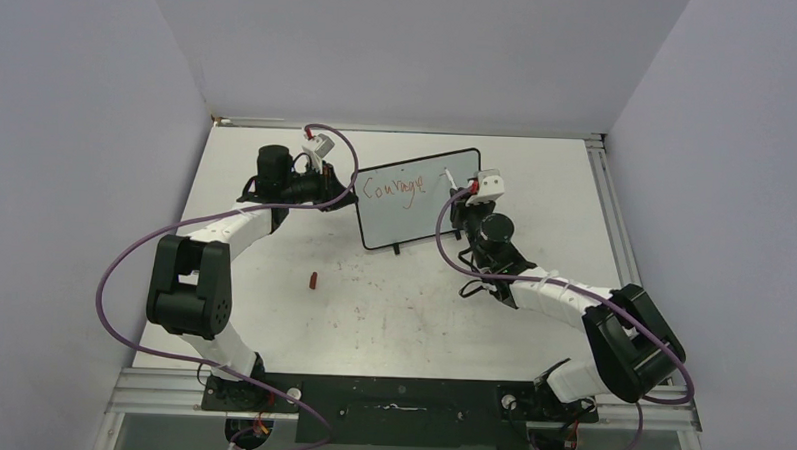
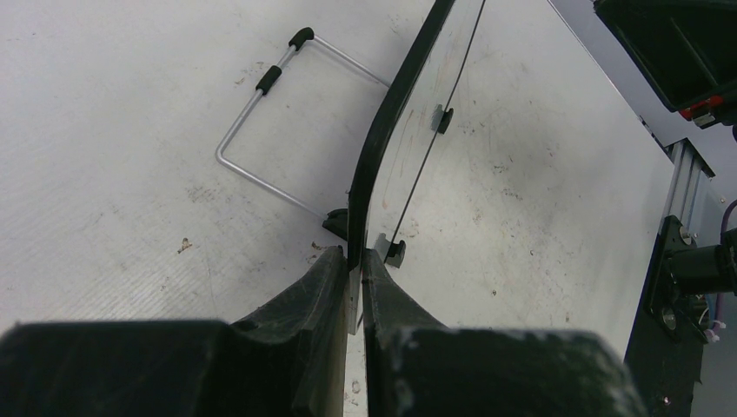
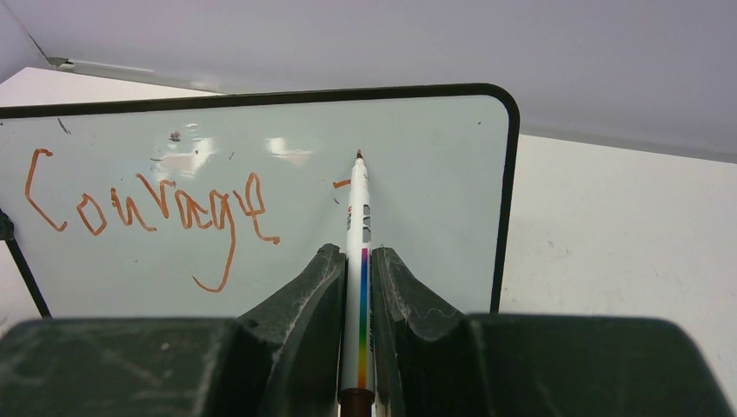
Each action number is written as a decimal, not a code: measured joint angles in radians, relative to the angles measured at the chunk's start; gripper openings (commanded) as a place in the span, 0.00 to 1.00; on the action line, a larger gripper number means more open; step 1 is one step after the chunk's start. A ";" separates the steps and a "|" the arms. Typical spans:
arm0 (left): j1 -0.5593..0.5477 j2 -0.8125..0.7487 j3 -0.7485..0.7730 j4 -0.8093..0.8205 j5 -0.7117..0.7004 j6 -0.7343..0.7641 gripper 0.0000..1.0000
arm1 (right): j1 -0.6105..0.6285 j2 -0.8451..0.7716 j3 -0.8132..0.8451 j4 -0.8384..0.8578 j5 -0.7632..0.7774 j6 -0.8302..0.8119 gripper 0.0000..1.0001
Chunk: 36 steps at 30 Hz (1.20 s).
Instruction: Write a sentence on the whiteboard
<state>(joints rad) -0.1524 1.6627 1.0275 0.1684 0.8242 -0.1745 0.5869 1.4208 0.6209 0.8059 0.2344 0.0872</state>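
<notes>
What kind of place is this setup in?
Most likely a robotics lab test cell: the left arm and right arm are bolted to a scuffed white table, plain panels wall it in, and aluminium framing runs along the edge.

We find room before the whiteboard [image 1: 407, 223], bar a small red object [image 1: 314, 279]; left gripper [image 2: 355, 261] and right gripper [image 3: 358, 261] block its ends.

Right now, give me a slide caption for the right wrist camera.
Right gripper holds a marker at the whiteboard, beside the red word Courage.
</notes>
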 measured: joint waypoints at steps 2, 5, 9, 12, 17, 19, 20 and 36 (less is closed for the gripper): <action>0.000 0.000 0.000 0.000 0.000 0.000 0.00 | 0.001 0.000 -0.001 0.001 0.000 0.002 0.05; 0.000 0.000 0.000 0.000 0.000 0.000 0.00 | 0.005 0.000 -0.015 0.003 0.000 0.005 0.05; 0.000 0.000 0.000 0.000 0.000 0.000 0.00 | 0.019 0.000 -0.044 0.002 0.004 0.011 0.05; 0.000 0.000 0.000 0.000 0.000 0.000 0.00 | 0.031 0.000 -0.061 0.001 0.011 0.014 0.05; 0.000 0.000 0.000 0.000 0.000 0.000 0.00 | 0.038 0.000 -0.066 -0.006 0.031 0.015 0.05; 0.000 0.000 0.000 0.000 0.000 0.000 0.00 | 0.037 0.000 -0.066 -0.010 0.051 0.015 0.05; 0.000 0.000 0.000 0.000 0.000 0.000 0.00 | 0.037 -0.001 -0.066 -0.011 0.060 0.014 0.05; 0.001 0.000 0.000 0.000 0.002 0.000 0.00 | 0.035 -0.032 -0.029 -0.021 0.085 -0.014 0.05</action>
<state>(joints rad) -0.1513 1.6627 1.0275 0.1684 0.8265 -0.1745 0.6224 1.3891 0.5915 0.7845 0.3195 0.0727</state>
